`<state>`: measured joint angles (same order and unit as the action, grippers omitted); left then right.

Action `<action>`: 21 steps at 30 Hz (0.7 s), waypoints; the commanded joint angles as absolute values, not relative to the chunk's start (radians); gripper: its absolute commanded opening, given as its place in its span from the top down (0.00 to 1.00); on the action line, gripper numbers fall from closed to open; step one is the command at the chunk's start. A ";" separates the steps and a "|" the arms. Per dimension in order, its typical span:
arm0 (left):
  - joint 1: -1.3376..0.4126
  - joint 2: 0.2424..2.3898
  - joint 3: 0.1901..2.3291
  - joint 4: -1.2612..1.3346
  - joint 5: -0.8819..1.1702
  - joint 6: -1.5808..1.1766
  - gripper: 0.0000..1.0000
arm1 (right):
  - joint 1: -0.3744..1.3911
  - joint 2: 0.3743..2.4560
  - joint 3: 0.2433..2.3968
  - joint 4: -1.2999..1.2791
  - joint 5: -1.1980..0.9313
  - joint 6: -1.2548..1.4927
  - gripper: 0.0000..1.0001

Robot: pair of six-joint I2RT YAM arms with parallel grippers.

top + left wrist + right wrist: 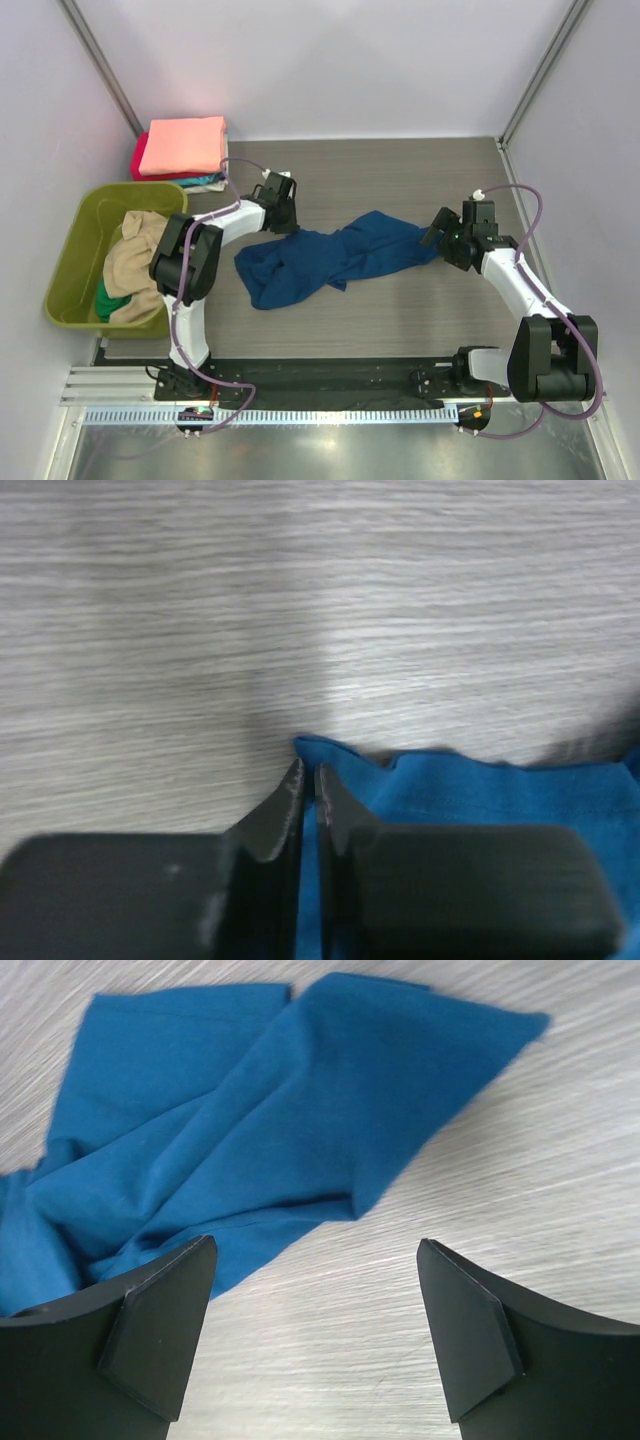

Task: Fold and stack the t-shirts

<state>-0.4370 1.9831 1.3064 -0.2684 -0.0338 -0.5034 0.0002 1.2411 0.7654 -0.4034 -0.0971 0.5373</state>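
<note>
At mid tabletop (420, 330), shirt (330, 258) lies crumpled w/ long axis L-R btwn arms: left claw (308, 775) nearly shut, pinching its far-left corner, right claw (315, 1245) wide open just short of right end.

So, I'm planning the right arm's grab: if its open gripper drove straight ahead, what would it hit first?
Probably the crumpled blue cloth t-shirt, whose near edge lies just beyond the right gripper. The bare grey wood-grain table may come first; depth is unclear.
</note>
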 commanded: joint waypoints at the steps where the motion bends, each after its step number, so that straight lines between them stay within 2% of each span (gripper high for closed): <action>1: -0.446 2.002 1.313 -0.244 -0.011 -0.512 1.00 | -0.003 1.203 0.753 -0.368 -0.006 0.578 0.12; 5: -0.445 1.895 1.350 -0.323 -0.037 -0.509 1.00 | -0.061 1.201 0.735 -0.356 0.037 0.609 0.11; 11: -0.445 1.699 1.474 -0.586 -0.181 -0.482 1.00 | -0.124 1.255 0.718 -0.267 0.014 0.664 0.11; 21: -0.445 1.550 1.543 -0.770 -0.167 -0.430 1.00 | -0.163 1.472 0.824 -0.183 -0.005 0.666 0.12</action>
<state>-0.4431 1.5700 1.5406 -0.6567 -0.1490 -0.4686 -0.1543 1.4330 0.7719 -0.2642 -0.0101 0.6510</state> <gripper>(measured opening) 0.006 0.885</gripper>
